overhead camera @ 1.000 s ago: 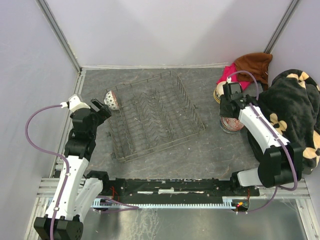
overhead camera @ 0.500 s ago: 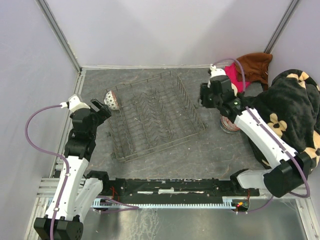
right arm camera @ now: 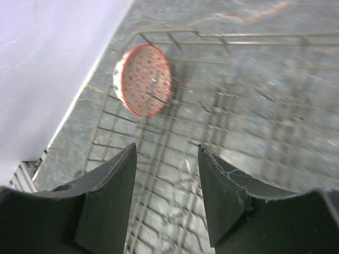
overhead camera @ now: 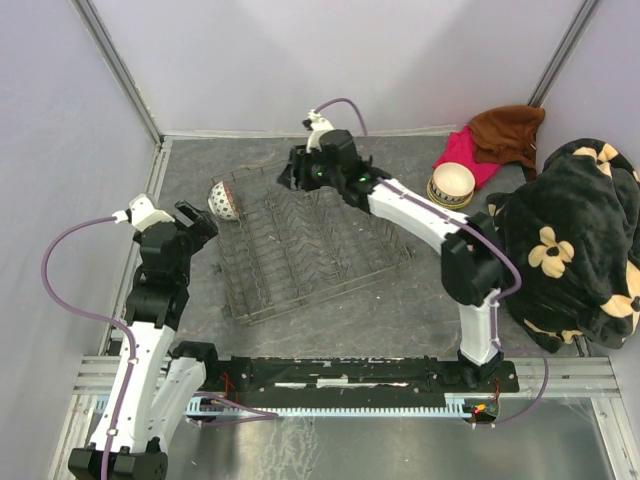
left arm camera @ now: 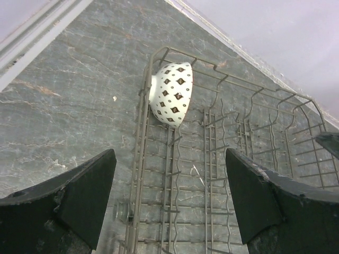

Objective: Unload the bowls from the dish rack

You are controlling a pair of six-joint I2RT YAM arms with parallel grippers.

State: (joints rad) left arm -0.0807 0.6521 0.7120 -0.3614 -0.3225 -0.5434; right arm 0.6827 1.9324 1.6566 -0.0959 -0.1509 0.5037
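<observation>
Right gripper (right arm camera: 167, 151), jaws partly apart and empty, hangs over the dish rack (overhead camera: 310, 250). One bowl (right arm camera: 144, 79) stands on edge at its far-left corner. Straddle the rim squarely, clear of the tines, before closing.

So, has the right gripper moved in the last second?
Yes. The right gripper swung left, away from the stacked bowls on the right, and is now over the far edge of the dish rack.
</observation>
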